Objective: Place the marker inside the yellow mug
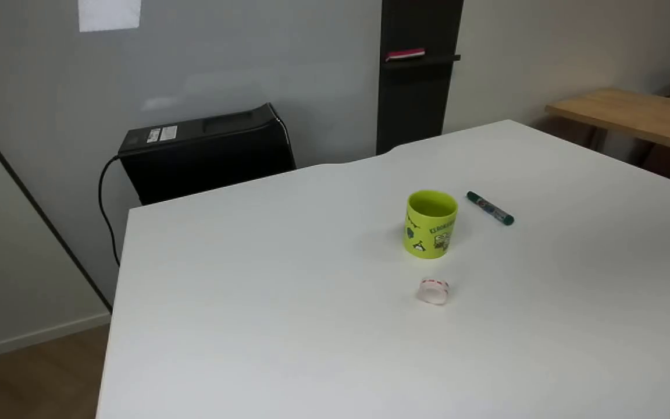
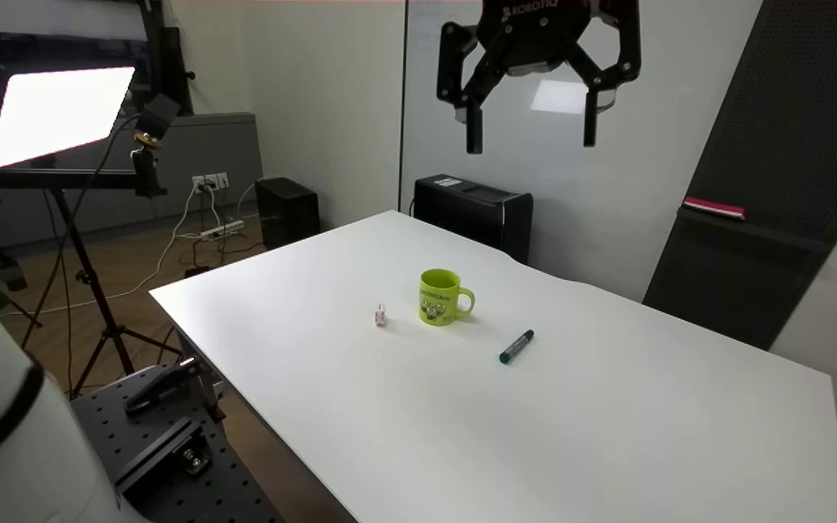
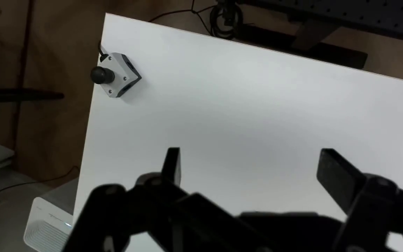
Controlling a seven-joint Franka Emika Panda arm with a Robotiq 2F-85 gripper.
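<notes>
A: Where's the marker?

B: Lying on the white table, at four o'clock from the yellow mug in an exterior view, and apart from it. The mug stands upright, its handle at three o'clock.

A: And the gripper?

B: It hangs well above the table, at one o'clock from the mug in that picture. Its fingers point straight down, spread wide apart.

A: How's the rest of the arm?

B: Just a white arm section shows, at eight o'clock, cut off by the frame. The gripper's top is cropped too, so I can't trace the joints between.

A: What else is hard to see?

B: In an exterior view, where a small white ring sits at six o'clock from the mug, the mug's handle is hidden. In the wrist view the gripper fills six o'clock, so dark its parts merge.
</notes>
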